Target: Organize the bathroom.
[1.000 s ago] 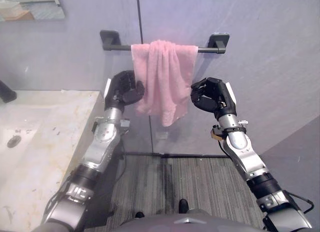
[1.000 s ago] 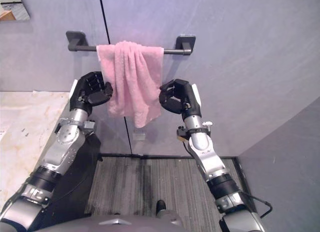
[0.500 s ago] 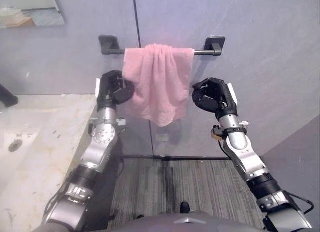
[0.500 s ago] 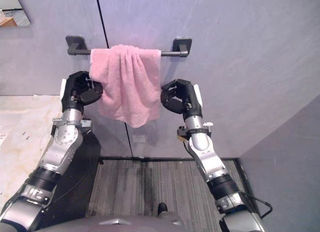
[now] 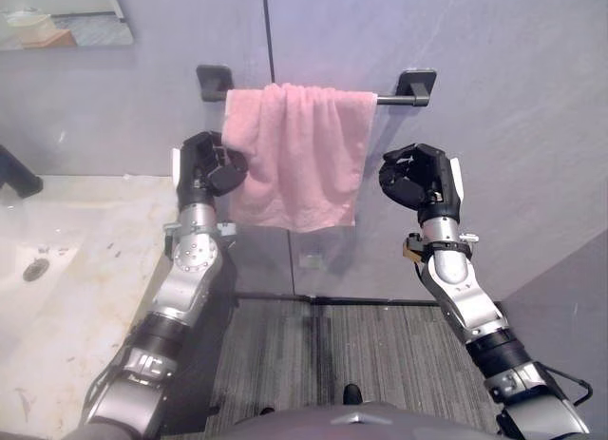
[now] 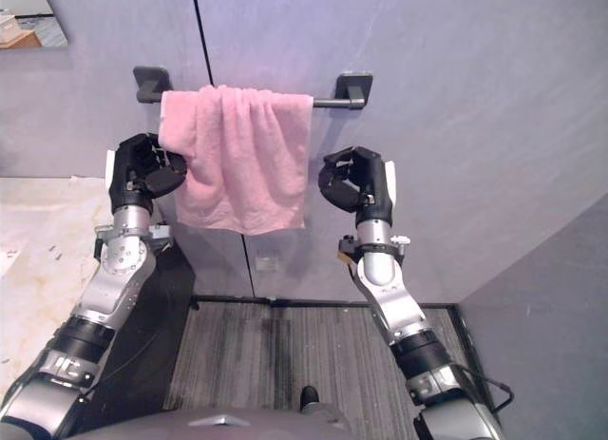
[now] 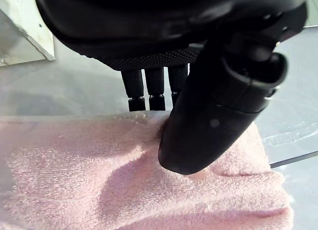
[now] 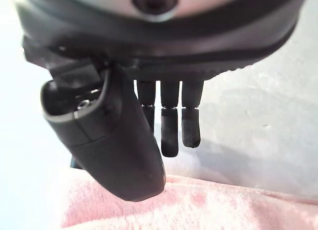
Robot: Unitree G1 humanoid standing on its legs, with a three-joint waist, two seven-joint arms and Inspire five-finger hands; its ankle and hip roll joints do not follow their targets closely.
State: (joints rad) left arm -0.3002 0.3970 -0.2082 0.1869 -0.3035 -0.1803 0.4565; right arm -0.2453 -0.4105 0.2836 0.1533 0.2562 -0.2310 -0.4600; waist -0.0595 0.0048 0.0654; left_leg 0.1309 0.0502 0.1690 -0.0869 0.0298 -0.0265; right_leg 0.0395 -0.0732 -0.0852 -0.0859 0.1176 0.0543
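Observation:
A pink towel hangs over a black towel bar on the grey wall, spread from the bar's left mount to past its middle. My left hand is at the towel's left edge. In the left wrist view its thumb presses into the pink towel with the fingers behind the cloth, pinching it. My right hand hovers a little right of the towel's right edge, fingers curled, holding nothing. The right wrist view shows the towel just past that hand.
A pale stone counter with a sink drain runs along the left. A mirror hangs at the upper left. Striped grey flooring lies below the towel, and a small plate sits on the wall under it.
My left hand has drawn the towel's left edge leftward along the bar, spreading the bunched cloth wide. My right hand has drifted right, away from the towel's edge.

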